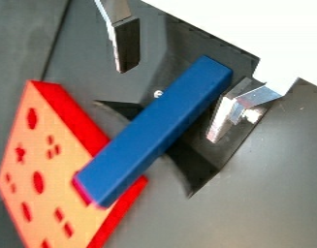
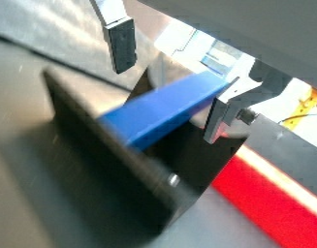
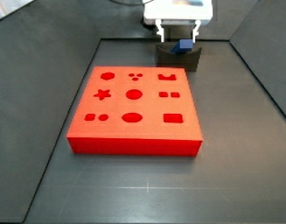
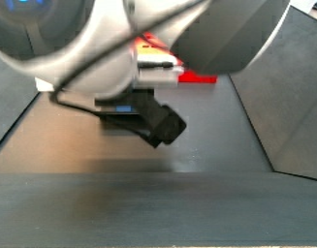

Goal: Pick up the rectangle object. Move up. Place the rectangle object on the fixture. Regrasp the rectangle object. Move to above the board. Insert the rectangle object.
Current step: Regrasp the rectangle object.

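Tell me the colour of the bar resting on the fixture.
Blue: the rectangle object shows best in a wrist view, between the gripper fingers.

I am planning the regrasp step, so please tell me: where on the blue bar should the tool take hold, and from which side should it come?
Probably grip the blue bar across its two long flat sides, near the upper end that rises clear of the fixture. It leans tilted in the fixture, so come from above along that tilt. The tool is open, with one finger on each side of the bar.

The Panda's gripper (image 1: 174, 82), seen in both wrist views, carries flat silver finger plates (image 2: 120, 44) with dark pads; in a side view its white hand housing (image 3: 179, 12) shows, and in another, rounded grey-white arm casings with a black cable (image 4: 83, 92).
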Motion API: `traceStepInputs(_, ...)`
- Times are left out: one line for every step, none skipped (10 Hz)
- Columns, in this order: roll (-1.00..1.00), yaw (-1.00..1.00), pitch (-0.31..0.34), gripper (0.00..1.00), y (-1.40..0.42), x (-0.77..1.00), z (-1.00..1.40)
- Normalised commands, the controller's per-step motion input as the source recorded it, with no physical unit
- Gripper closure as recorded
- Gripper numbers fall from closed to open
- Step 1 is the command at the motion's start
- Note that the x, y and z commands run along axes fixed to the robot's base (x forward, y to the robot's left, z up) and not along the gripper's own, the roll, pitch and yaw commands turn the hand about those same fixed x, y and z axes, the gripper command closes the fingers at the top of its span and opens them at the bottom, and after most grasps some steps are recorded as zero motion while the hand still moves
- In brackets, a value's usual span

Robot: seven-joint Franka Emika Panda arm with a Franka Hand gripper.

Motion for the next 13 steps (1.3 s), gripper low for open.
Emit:
traceStepInputs(0.03,0.05,0.024,0.0,-0.01,-0.04,1.0)
traceStepInputs(0.04,0.04,0.055,0.0,0.0,-0.04,0.88)
traceStepInputs(0.04,0.03,0.077,0.0,0.0,-0.03,0.71)
traceStepInputs(0.05,0.02,0.093,0.0,0.0,-0.03,0.47)
traceStepInputs(0.05,0.0,0.096,0.0,0.0,-0.03,0.35)
traceStepInputs(1.0,0.01,0.071,0.0,-1.0,0.01,0.89)
traceStepInputs(1.0,0.01,0.068,0.0,-1.0,0.01,0.82)
traceStepInputs(1.0,0.01,0.06,0.0,-1.0,-0.01,0.8)
traceStepInputs(1.0,0.01,0.049,0.0,-1.0,-0.04,0.74)
traceStepInputs(1.0,0.01,0.045,0.0,-1.0,-0.05,0.67)
traceStepInputs(1.0,0.01,0.042,0.0,-1.0,-0.06,0.59)
traceStepInputs(1.0,0.01,0.038,0.0,-1.0,-0.06,0.48)
traceStepInputs(1.0,0.01,0.034,0.0,-0.87,-0.06,0.31)
